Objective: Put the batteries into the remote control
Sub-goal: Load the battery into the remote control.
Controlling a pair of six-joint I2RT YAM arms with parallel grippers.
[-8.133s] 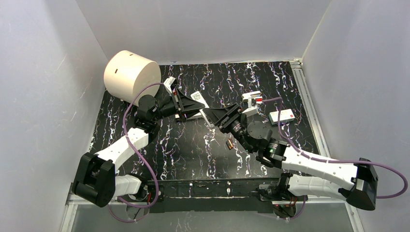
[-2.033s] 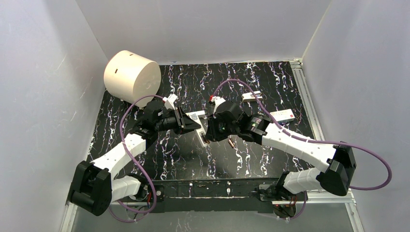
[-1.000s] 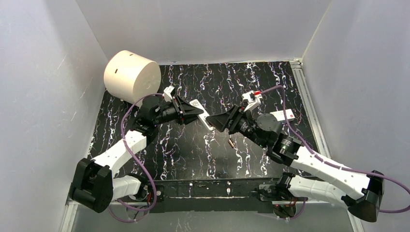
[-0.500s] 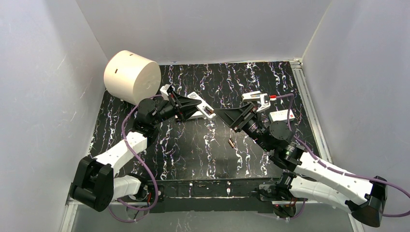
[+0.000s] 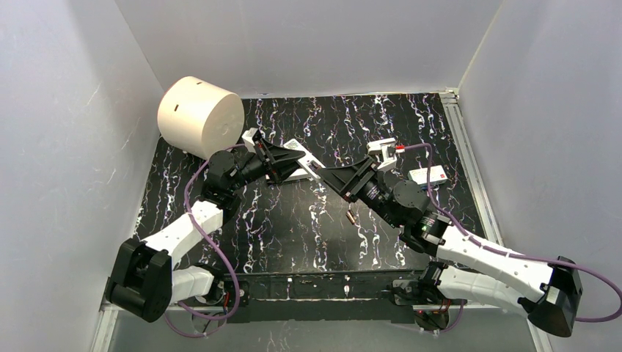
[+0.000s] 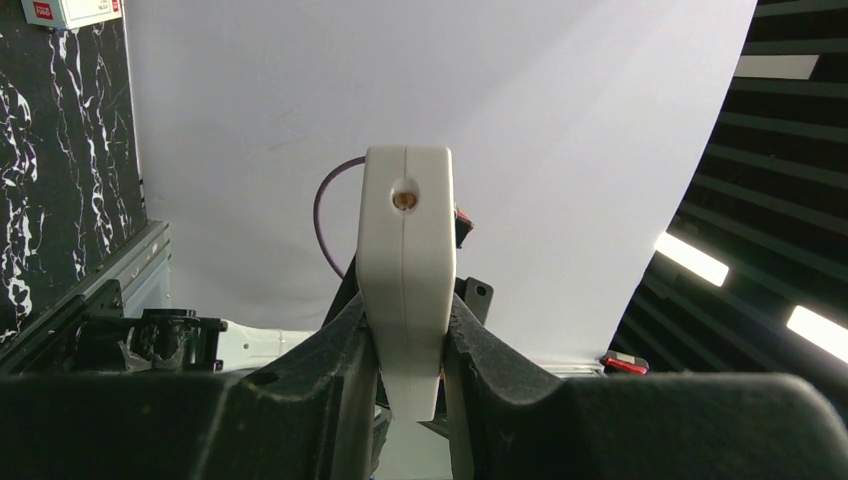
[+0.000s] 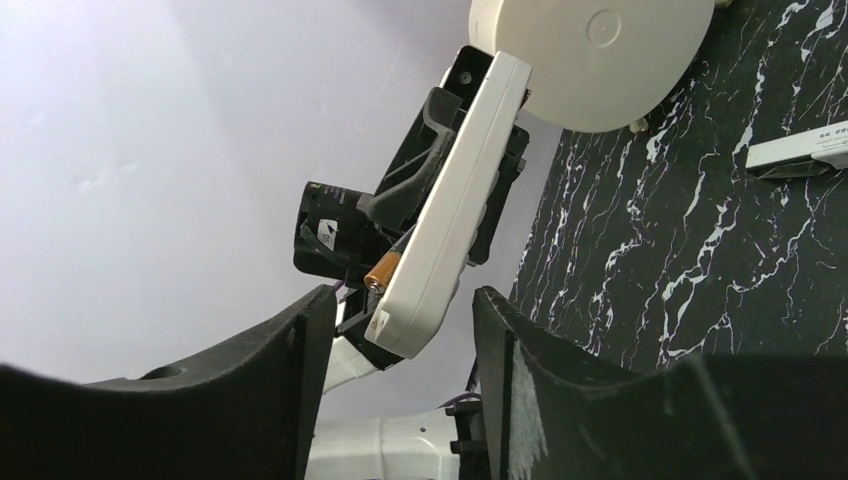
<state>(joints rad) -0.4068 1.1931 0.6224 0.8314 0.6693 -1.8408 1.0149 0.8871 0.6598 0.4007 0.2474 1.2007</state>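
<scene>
— So, where is the remote control?

— Up off the tabletop. My left jaws are closed on it, a finger pressed against each side, and it juts out at a tilt toward my right arm.

— And your right jaws?

— Parted, with nothing gripped. In the right wrist view the remote's free end sits in the gap between the two fingers. Whether either one touches it, I cannot tell.

— What about the batteries?

— One battery lies in the recess on the remote's back, near that free end, with its copper tip showing. The second battery lies on the tabletop, near my right arm and well apart from the remote.

— Anything else around?

— A cream cylinder sits at the far left corner, just beyond my left arm. A white box with a red mark lies near the right edge of the tabletop, beside my right arm. A white strip lies flat on the dark surface.
</scene>
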